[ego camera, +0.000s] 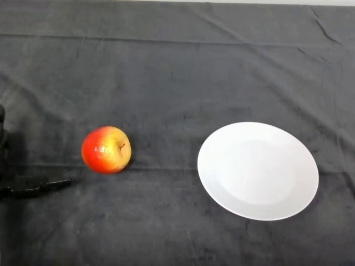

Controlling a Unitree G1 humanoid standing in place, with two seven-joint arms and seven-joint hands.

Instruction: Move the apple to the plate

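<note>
apple (106, 149): sitting on the dark cloth of the bench (177, 66), stem dimple tipped toward the plate side, red-and-yellow skin, nothing touching it.

plate (258, 170): white, bare, well apart from the apple, off to the apple's right and a touch nearer my camera.

hand (30, 185): only a sliver of it pokes in at the far left edge, low and left of the apple. I see a dark finger-like bit lying flat and pointing toward the apple, but honestly I can't tell from this whether the hand is open or closed, too little of it shows.

which way the apple lies: up and to the right of the hand, near it but clearly apart, with bare cloth between.

axis: apple's roundish, so I reckon no real long axis to fuss over; the stem side faces away from the hand.

line-up: hand, apple, plate run roughly left to right, apple in the middle.

next move, my guess: reach rightward to the apple first, then carry on the same way to the plate.
</note>
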